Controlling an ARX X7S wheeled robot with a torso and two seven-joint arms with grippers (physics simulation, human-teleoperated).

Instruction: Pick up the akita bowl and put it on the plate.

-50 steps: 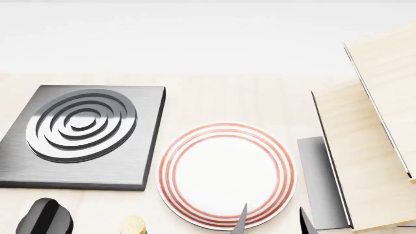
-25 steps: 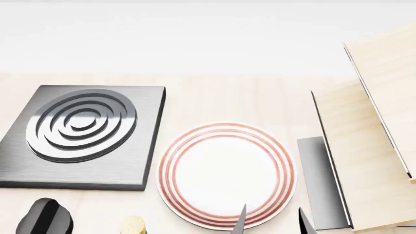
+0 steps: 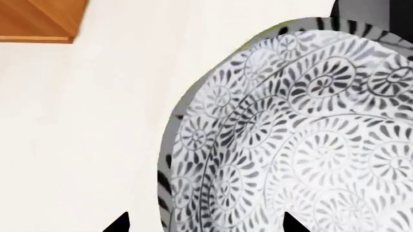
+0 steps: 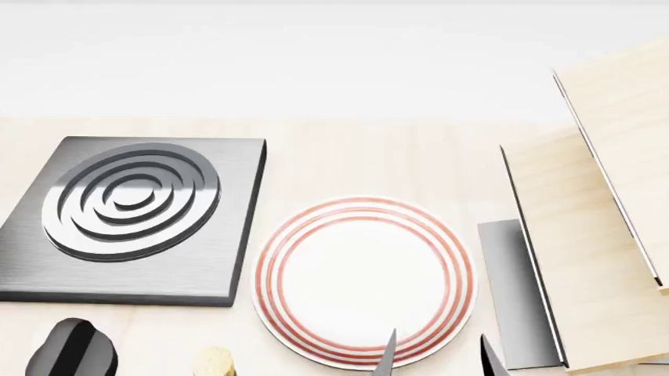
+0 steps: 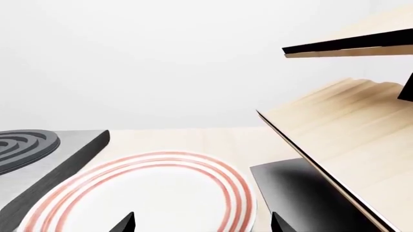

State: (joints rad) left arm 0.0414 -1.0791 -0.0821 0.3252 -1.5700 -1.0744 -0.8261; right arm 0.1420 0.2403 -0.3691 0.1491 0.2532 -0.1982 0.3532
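The akita bowl [image 3: 303, 140], white with a dense grey-black floral pattern, fills most of the left wrist view and does not show in the head view. My left gripper [image 3: 205, 224] is open and close over it, one fingertip outside the bowl's rim and the other over its inside. The plate [image 4: 364, 282], white with red rings, lies on the wooden counter in the middle of the head view. My right gripper [image 4: 437, 356] is open at the plate's near right edge, holding nothing. The right wrist view shows the plate [image 5: 148, 193] just beyond the right gripper [image 5: 201, 224].
A dark square stove burner [image 4: 131, 211] with rings sits left of the plate. A slanted wooden shelf [image 4: 585, 235] on a dark metal base [image 4: 512, 290] stands to its right. A dark rounded object [image 4: 71, 348] and a cork-coloured piece [image 4: 215, 362] are at the near left.
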